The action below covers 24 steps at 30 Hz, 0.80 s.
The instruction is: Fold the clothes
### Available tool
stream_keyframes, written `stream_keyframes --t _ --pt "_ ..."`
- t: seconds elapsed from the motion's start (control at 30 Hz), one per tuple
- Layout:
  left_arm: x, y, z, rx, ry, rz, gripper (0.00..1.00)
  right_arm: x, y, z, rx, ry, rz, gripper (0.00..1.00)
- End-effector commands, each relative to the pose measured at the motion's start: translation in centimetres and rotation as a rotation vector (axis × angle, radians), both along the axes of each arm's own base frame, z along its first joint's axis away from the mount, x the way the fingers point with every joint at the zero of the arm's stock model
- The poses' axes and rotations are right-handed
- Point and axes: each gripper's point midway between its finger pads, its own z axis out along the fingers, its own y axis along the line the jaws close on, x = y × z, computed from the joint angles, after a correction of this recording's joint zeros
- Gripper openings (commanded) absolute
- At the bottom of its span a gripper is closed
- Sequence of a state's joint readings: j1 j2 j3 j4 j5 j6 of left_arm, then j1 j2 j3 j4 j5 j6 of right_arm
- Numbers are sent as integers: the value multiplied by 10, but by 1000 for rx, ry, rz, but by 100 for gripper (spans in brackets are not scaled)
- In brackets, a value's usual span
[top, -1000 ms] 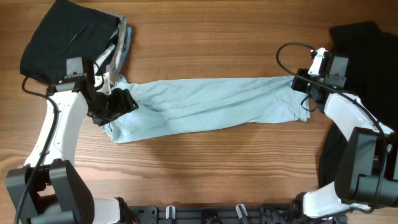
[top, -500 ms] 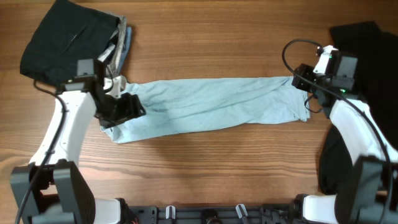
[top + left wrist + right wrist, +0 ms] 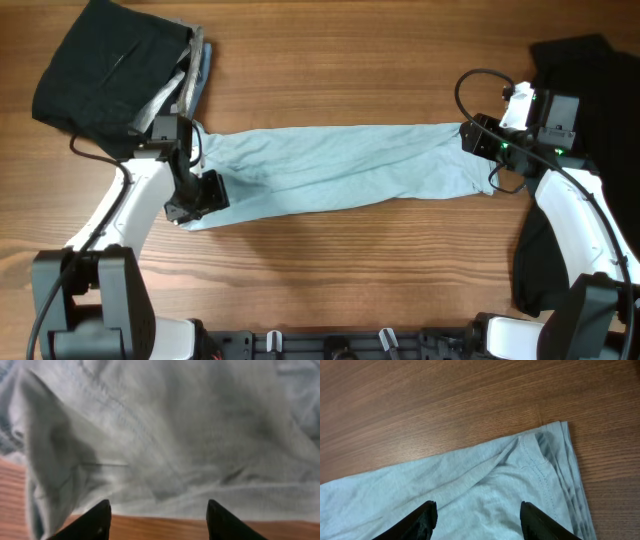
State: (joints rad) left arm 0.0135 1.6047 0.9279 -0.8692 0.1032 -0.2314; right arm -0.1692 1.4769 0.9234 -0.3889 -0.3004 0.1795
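The pale blue shirt (image 3: 340, 170) lies stretched in a long crumpled band across the middle of the table. My left gripper (image 3: 196, 194) hovers over its left end. In the left wrist view the left gripper (image 3: 159, 519) is open, over the cloth's (image 3: 165, 435) near edge and bare wood, with nothing between the fingers. My right gripper (image 3: 478, 140) is at the shirt's right end. Its wrist view shows it (image 3: 479, 519) open above the seamed corner of the shirt (image 3: 530, 470), not holding it.
A black garment (image 3: 100, 65) is heaped at the back left, with grey and blue cloth (image 3: 192, 75) tucked against its right side. Another black garment (image 3: 590, 100) lies along the right edge, behind my right arm. Bare wood shows in front of the shirt.
My right gripper has opened and let go of the shirt's right end. The left gripper has slid a little toward the front edge over the shirt's left end.
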Motion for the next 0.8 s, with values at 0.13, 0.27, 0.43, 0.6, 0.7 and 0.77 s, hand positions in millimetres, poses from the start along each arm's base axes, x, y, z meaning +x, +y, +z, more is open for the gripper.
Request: stream_keyframes --t 0.13,0.27,0.43,0.6,0.7,0.77 --pt "4 -7 -17 -51 -12 49 33 -1 3 1 22 -1 6 58" --pt "6 -7 -17 -51 -23 48 18 -2 3 0 23 6 5 59" --pt "0 -13 -17 -84 2 48 41 -3 3 -1 23 11 6 59" --pt "-10 -13 -30 -85 16 75 21 -3 3 -1 23 12 5 59" --pt "-9 -13 -31 -85 8 75 4 -4 3 -1 24 13 5 59" --pt "-8 -13 -30 -85 3 75 4 -4 3 -1 24 13 6 59"
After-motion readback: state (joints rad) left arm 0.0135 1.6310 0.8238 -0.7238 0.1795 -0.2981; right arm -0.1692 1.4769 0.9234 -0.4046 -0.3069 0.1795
